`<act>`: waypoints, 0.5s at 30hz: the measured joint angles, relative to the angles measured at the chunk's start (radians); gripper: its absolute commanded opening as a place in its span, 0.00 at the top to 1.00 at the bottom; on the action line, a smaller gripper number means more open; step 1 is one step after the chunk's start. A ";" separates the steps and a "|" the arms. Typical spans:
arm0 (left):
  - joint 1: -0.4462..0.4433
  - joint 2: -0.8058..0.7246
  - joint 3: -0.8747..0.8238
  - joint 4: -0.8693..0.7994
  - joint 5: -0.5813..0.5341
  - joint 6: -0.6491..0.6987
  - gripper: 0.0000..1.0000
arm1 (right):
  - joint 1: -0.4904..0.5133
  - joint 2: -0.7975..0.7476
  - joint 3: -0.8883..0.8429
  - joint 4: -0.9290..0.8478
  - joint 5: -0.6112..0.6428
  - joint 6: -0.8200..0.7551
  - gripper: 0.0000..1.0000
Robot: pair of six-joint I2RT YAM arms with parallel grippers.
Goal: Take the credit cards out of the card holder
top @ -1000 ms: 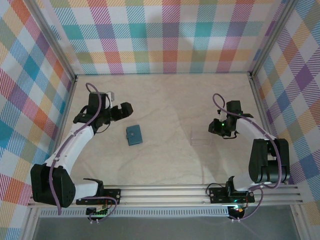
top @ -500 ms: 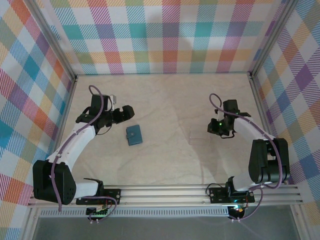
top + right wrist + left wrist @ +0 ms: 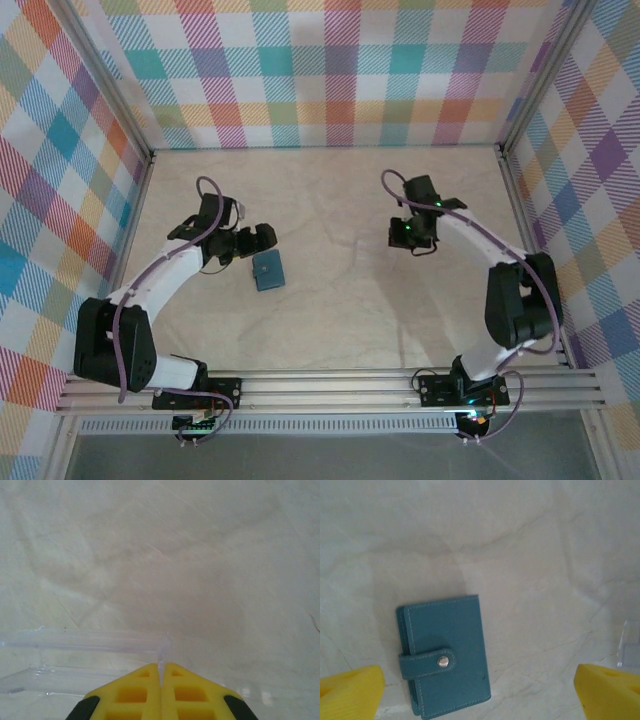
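**A:** Logging where things are sitting. The card holder (image 3: 445, 667) is lying flat and snapped shut on the left half of the table (image 3: 330, 200), just on the near side of the left gripper (image 3: 262, 237). That gripper is hovering with its fingers (image 3: 350, 687) spread wide, gripping nothing. I am judging that the credit cards are inside, since the holder is closed.

**B:** And the right gripper (image 3: 161, 666)?

**A:** It is pinching closed on the thin wall of the clear plastic tray (image 3: 75, 645), well apart from the holder on the right side.

**B:** How am I expecting the holder to handle?

**A:** Light and soft-skinned, with a stitched, leather-like cover that looks stiffened by its contents, so probably not fragile. It is likely sliding easily if it is pushed. The strap tab (image 3: 426, 662) with its metal snap (image 3: 441, 661) is wrapping the left edge in the wrist view. I am judging that the tab needs lifting first, with the long edges being the place to pinch.

**B:** The cards?

**A:** I am assuming they are thin, rigid and slick, and best taken by an exposed edge.

**B:** Surface and room?

**A:** The table is wearing a pale, creased sheet. It may be giving some grip, but it could be bunching under a drag. Plaid walls (image 3: 320, 70) are enclosing three sides, and there is plenty of bare floor around the holder.
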 measured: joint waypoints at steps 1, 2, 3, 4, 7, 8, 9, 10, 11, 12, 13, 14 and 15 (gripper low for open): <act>-0.010 0.006 0.000 -0.007 -0.006 -0.002 0.03 | 0.021 0.039 0.050 -0.013 0.017 0.007 0.95; -0.018 0.010 0.000 -0.010 -0.010 -0.004 0.03 | 0.039 0.074 0.096 -0.025 0.031 0.015 0.95; -0.026 0.013 0.000 -0.017 -0.017 -0.005 0.03 | 0.057 0.113 0.146 -0.037 0.047 0.023 0.95; -0.032 0.018 0.001 -0.025 -0.019 -0.007 0.03 | 0.072 0.150 0.196 -0.051 0.061 0.030 0.96; -0.039 0.040 0.009 -0.051 -0.026 -0.007 0.03 | 0.105 0.258 0.348 -0.097 0.097 0.045 0.96; -0.039 0.049 0.010 -0.056 -0.029 -0.007 0.03 | 0.114 0.292 0.398 -0.109 0.106 0.051 0.96; -0.040 0.058 0.010 -0.061 -0.033 -0.007 0.03 | 0.122 0.330 0.452 -0.126 0.116 0.054 0.96; -0.042 0.066 0.010 -0.071 -0.038 -0.007 0.03 | 0.130 0.367 0.507 -0.144 0.124 0.056 0.96; -0.044 0.072 0.010 -0.080 -0.043 -0.007 0.03 | 0.135 0.396 0.551 -0.159 0.130 0.057 0.96; -0.046 0.080 0.010 -0.090 -0.045 -0.007 0.03 | 0.140 0.433 0.604 -0.176 0.138 0.059 0.96; -0.050 0.088 0.011 -0.100 -0.050 -0.007 0.03 | 0.143 0.466 0.651 -0.190 0.146 0.059 0.96; -0.051 0.095 0.012 -0.107 -0.051 -0.007 0.03 | 0.144 0.494 0.692 -0.205 0.151 0.059 0.96; -0.055 0.103 0.013 -0.114 -0.052 -0.007 0.03 | 0.145 0.525 0.734 -0.220 0.157 0.059 0.96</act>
